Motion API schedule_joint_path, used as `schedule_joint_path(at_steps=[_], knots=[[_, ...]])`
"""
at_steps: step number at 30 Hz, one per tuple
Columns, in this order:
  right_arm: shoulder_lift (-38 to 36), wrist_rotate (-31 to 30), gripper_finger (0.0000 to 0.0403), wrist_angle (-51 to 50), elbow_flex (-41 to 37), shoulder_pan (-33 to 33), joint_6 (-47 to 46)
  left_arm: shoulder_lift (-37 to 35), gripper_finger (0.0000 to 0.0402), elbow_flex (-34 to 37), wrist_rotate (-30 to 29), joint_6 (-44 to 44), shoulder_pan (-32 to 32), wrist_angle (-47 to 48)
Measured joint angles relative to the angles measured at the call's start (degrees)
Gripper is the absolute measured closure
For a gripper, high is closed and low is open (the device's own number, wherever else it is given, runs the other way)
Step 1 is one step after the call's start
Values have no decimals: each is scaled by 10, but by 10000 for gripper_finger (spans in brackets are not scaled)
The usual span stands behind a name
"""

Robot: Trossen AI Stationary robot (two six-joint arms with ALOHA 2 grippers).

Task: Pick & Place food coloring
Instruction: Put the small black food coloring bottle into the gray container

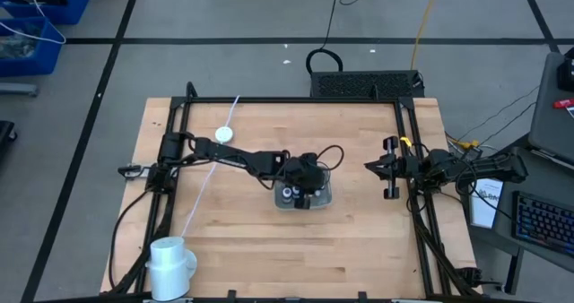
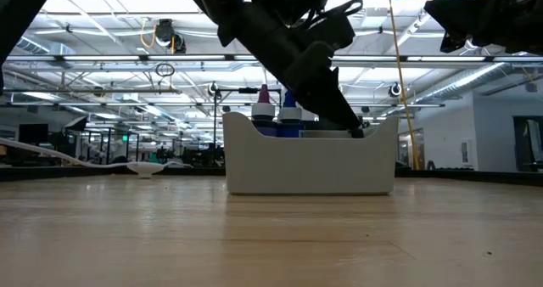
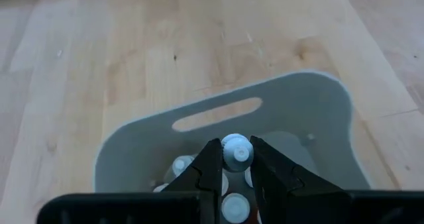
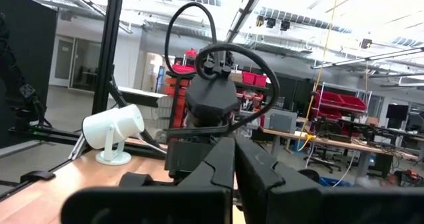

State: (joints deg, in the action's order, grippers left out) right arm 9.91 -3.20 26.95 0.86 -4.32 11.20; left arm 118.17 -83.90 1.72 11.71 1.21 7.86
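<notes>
Over the grey tray [image 3: 318, 111], left gripper [image 3: 236, 159] fingers clamp a pale-capped food coloring bottle [image 3: 236, 151].

Grey tray [image 3: 311, 111]; pale-capped food coloring [image 3: 236, 151]; light wood table [image 1: 359, 240].

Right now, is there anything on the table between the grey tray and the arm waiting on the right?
No. In the high view, only bare wood lies between the grey tray and the right gripper.
</notes>
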Motion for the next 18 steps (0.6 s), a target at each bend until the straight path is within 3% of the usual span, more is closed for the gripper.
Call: schedule_joint_path(at_steps=[18], knots=[[0, 1, 399, -6, 0, 0, -2, 12, 344, 0, 13, 58, 10, -20]])
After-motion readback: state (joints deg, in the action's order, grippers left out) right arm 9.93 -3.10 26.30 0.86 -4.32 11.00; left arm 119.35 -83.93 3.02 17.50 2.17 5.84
